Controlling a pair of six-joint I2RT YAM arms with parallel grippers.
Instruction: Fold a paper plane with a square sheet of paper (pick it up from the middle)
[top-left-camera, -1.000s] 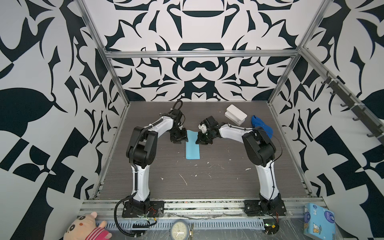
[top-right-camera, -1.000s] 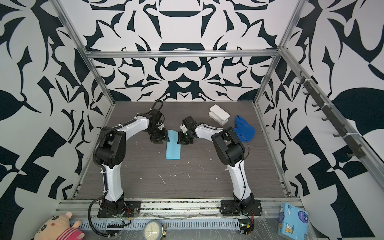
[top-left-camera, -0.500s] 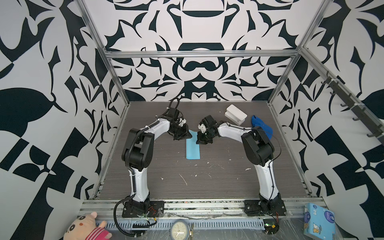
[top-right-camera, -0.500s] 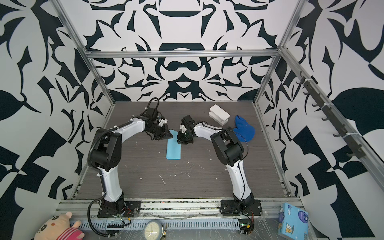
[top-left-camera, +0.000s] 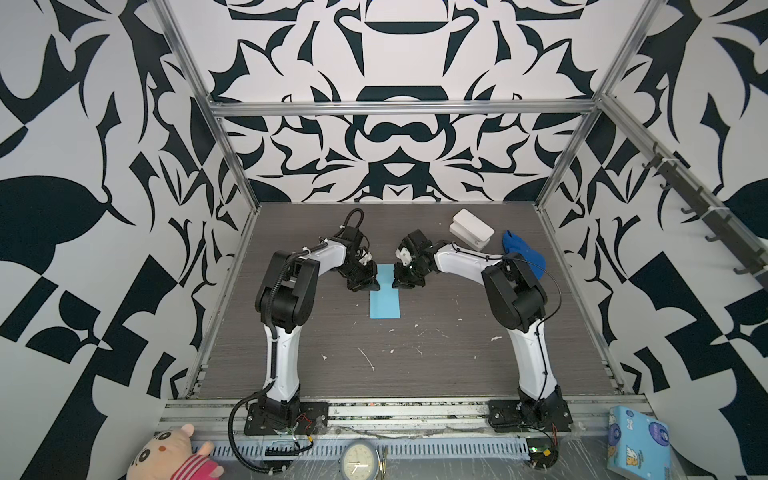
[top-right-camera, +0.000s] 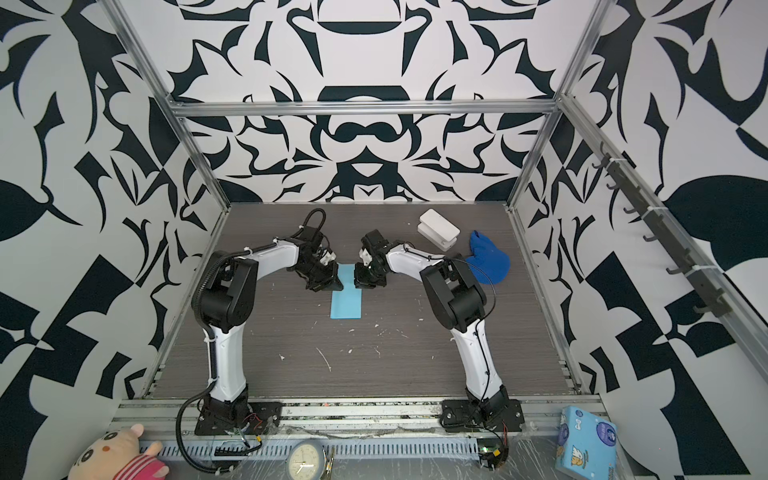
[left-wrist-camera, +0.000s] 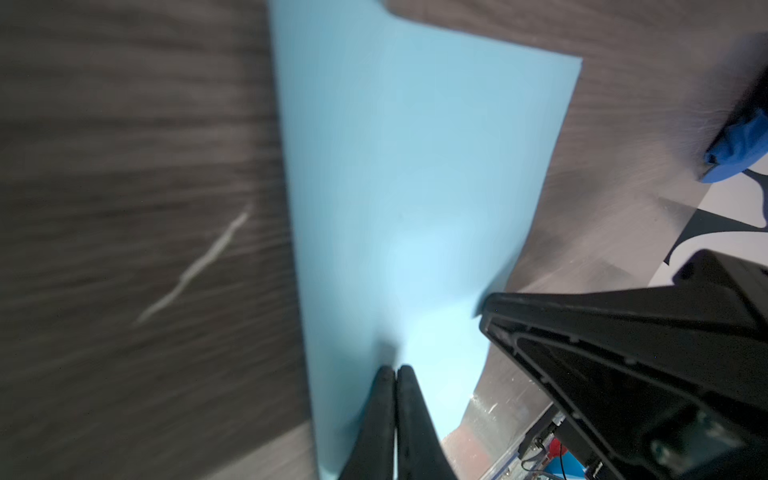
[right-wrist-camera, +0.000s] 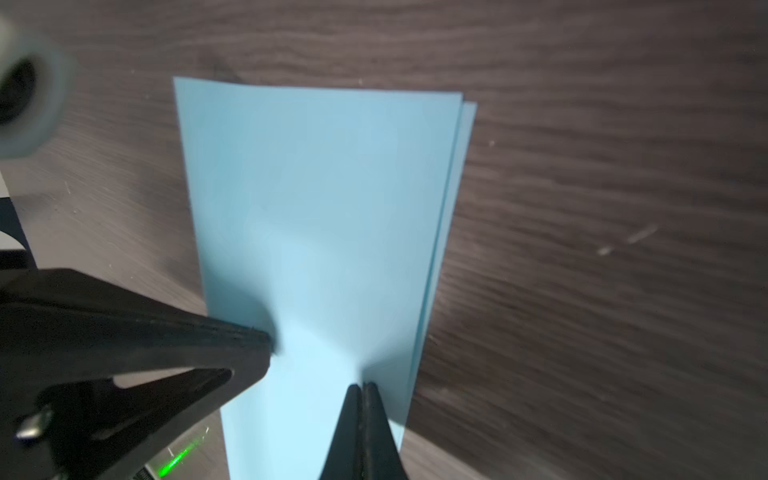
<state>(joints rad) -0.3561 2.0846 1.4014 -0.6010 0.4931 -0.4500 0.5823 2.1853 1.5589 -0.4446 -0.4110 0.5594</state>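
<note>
Square sheet of paper (top-left-camera: 385, 301) folded into a narrow two-layer light-blue strip, lying flat on the bench (top-left-camera: 457, 365) between both arms, left claw (top-left-camera: 372, 286) closed empty over its far left corner, right claw (top-left-camera: 397, 285) closed empty over its far right corner

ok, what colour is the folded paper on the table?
The paper is plain light blue with no markings. It shows best in the right wrist view.

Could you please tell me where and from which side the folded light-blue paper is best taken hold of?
Probably the open long edge of the square sheet of paper, which lies folded in half, flat on the table. Its two layers fan slightly apart there, beside the shut right pincer, giving a lip; come in low from the right arm's side.
</note>
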